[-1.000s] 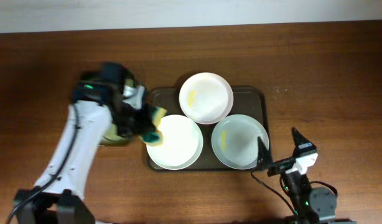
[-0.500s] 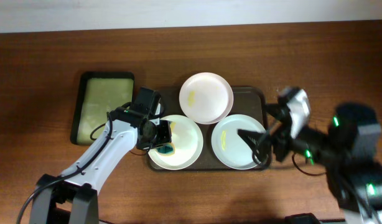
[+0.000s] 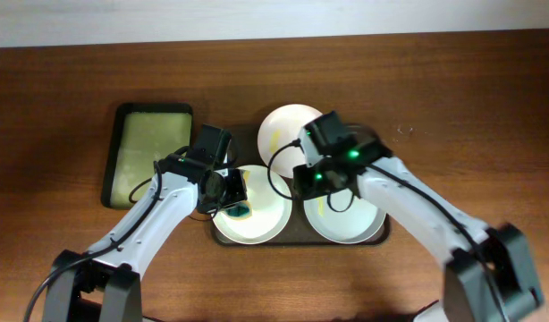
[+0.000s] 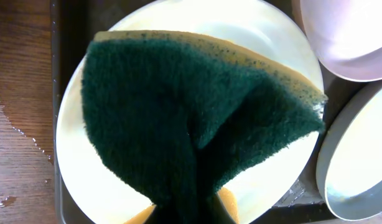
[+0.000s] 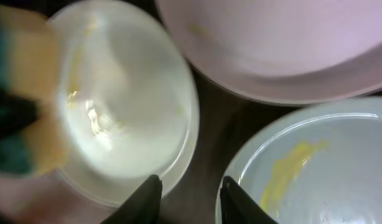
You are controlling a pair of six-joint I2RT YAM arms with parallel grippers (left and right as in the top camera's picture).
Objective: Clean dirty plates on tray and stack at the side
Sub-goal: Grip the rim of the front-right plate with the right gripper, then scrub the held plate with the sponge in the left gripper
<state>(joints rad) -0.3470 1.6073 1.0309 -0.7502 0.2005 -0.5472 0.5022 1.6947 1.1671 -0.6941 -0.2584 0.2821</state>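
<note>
Three white plates lie on the dark brown tray [image 3: 368, 139]: a far plate [image 3: 297, 134] with a yellow smear, a near left plate [image 3: 261, 219], and a near right plate [image 3: 350, 219] with a yellow streak. My left gripper [image 3: 223, 190] is shut on a green-and-yellow sponge [image 4: 191, 112], which is pinched into a bent fold over the near left plate [image 4: 73, 162] and hides the fingers. My right gripper [image 5: 188, 196] hangs low over the bare tray strip [image 5: 209, 143] between the two near plates. Its jaws are apart and narrow, with nothing between them. One fingertip is by each plate's rim.
A smaller black tray with a yellow-green inside [image 3: 149, 152] sits to the left of the brown tray. Bare wooden table [image 3: 471, 107] spreads to the right and behind. Water drops mark the wood [image 4: 17, 130] beside the tray's left rim.
My right arm swung in from the near right edge to the tray's middle and its jaws narrowed. My left arm brought the sponge down onto the near left plate, then stayed there.
</note>
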